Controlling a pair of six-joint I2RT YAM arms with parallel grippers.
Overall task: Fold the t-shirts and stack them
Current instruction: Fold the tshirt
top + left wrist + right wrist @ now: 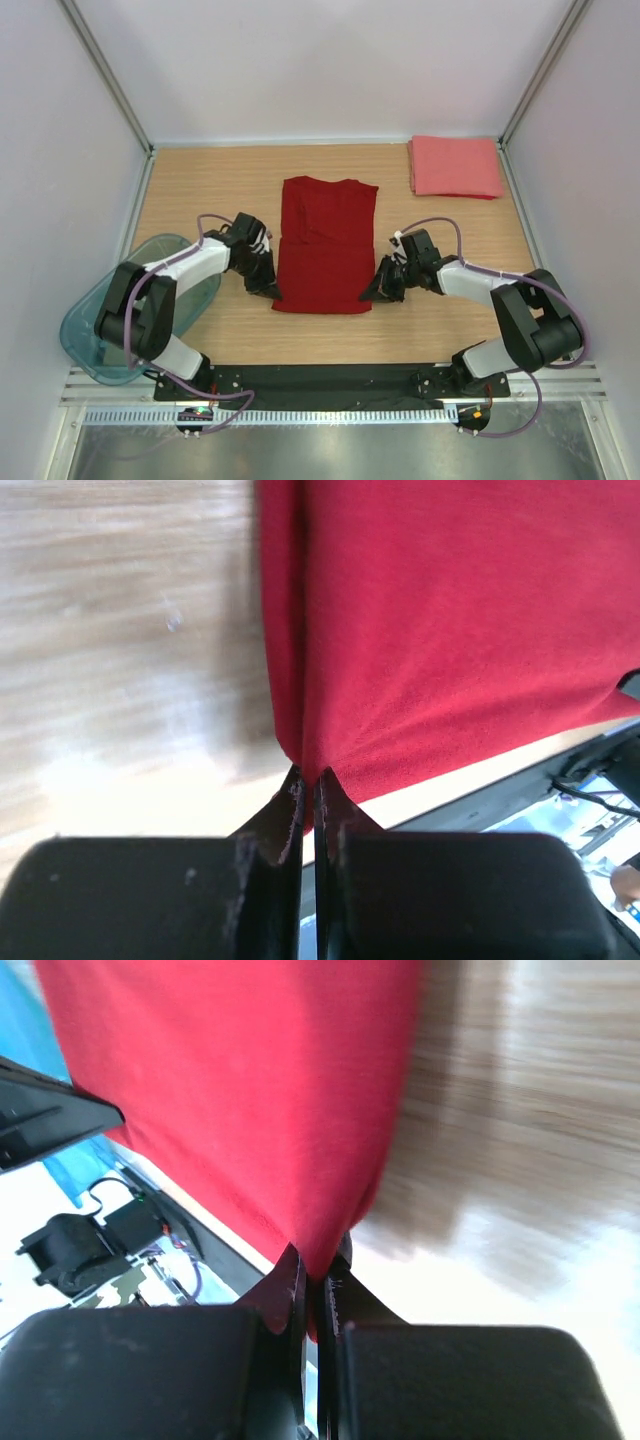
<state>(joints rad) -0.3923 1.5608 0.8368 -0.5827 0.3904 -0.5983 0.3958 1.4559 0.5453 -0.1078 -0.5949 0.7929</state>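
Note:
The dark red t-shirt (326,243) lies flat in the middle of the table, its sleeves folded in, forming a long strip. My left gripper (272,291) is shut on its near left corner; the cloth (450,620) is pinched between the closed jaws in the left wrist view (308,780). My right gripper (371,291) is shut on its near right corner, with the cloth (250,1090) pinched in the right wrist view (316,1265). The salmon-pink t-shirt (454,166) lies folded to a rectangle at the far right corner.
A translucent teal plastic bin (115,320) sits at the near left edge, partly off the wooden table (220,180). White walls enclose the table on three sides. The black base rail (330,378) runs along the near edge.

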